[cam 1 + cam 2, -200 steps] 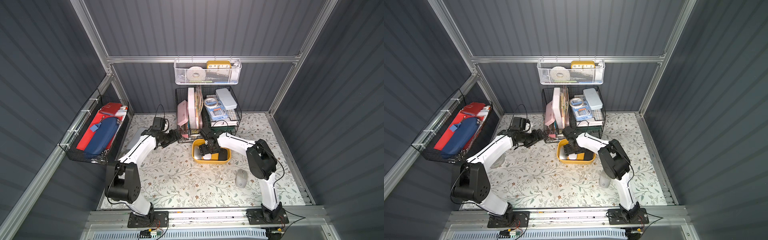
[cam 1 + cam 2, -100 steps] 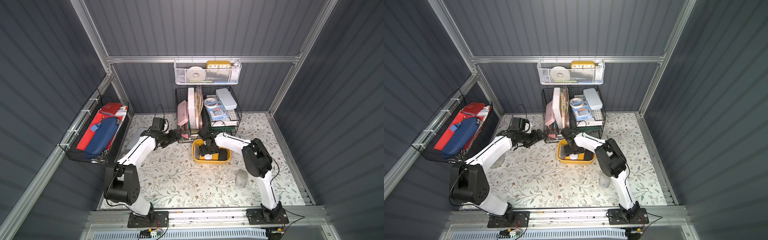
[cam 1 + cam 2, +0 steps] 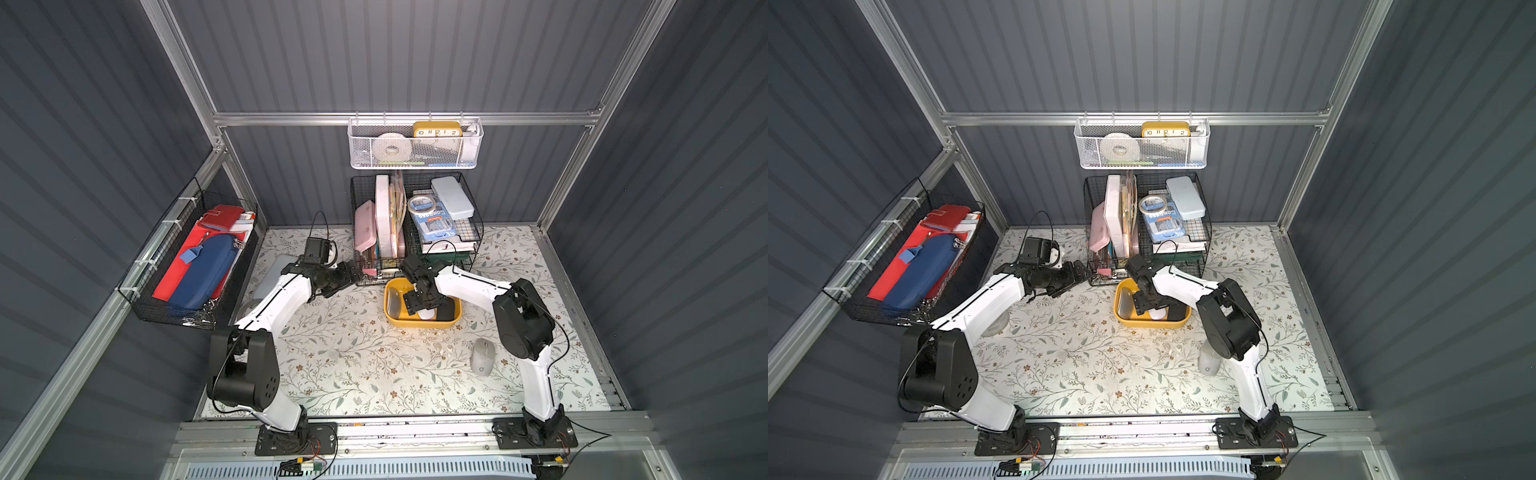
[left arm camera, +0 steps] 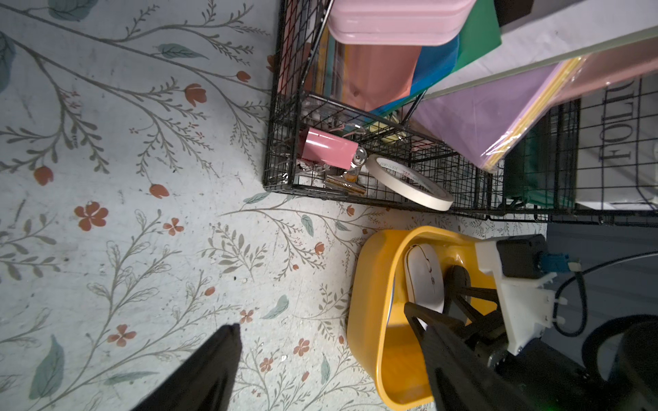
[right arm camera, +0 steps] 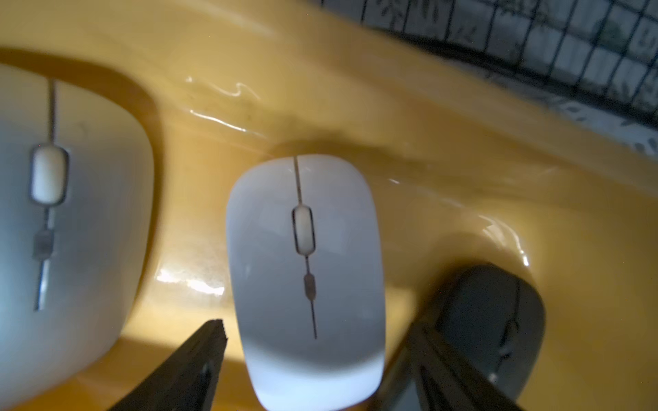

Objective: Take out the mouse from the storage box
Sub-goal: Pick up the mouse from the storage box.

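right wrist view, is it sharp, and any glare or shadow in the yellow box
Right wrist view: soft and smeared, most at the left mouse; the middle white mouse is clearest. Glare streaks lie on the storage box wall, and the dark mouse sits in shadow. Top views are sharp and evenly lit.

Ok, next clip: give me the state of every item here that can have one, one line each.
storage box: upright on the table, three mice inside.
white mouse: flat in the box, between the right pincer's open jaws, not gripped.
grey mouse: already out, lying on the table.
right pincer: open, lowered into the box.
left pincer: open, empty, beside the box.
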